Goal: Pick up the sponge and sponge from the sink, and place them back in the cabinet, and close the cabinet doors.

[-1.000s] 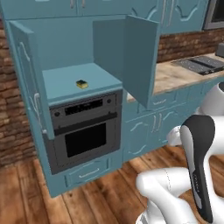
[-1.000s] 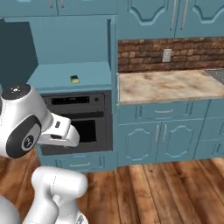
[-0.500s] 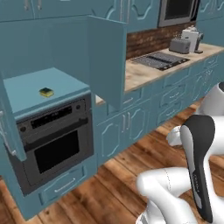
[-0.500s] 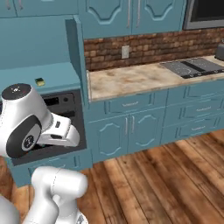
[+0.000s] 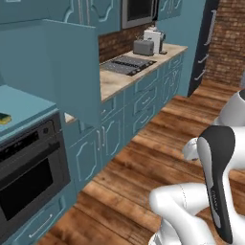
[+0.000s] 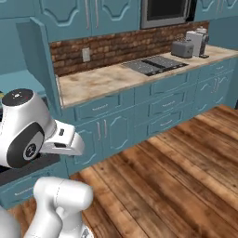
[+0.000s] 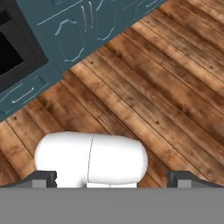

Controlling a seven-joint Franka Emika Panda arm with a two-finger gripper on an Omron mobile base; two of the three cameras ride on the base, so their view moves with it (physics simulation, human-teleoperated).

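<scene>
Sponge (image 5: 5, 117), one, on teal cabinet (image 5: 19, 107) shelf at far left above black oven (image 5: 26, 179); one open cabinet door (image 5: 57, 67) beside it; counter (image 5: 117, 79) rightward with one toaster (image 5: 143, 46). End effector (image 7: 111, 178) spread wide, empty, over wood floor (image 7: 166, 100).

We count 1 sponge (image 5: 5, 117) on the teal shelf, 1 open cabinet door (image 5: 72, 67), 1 black oven (image 5: 28, 177), 1 cooktop (image 6: 153, 65), 1 toaster (image 6: 181, 48), 1 white kettle-type appliance (image 6: 199, 42), 1 wall outlet (image 6: 86, 55), 1 microwave (image 6: 167, 11).
</scene>
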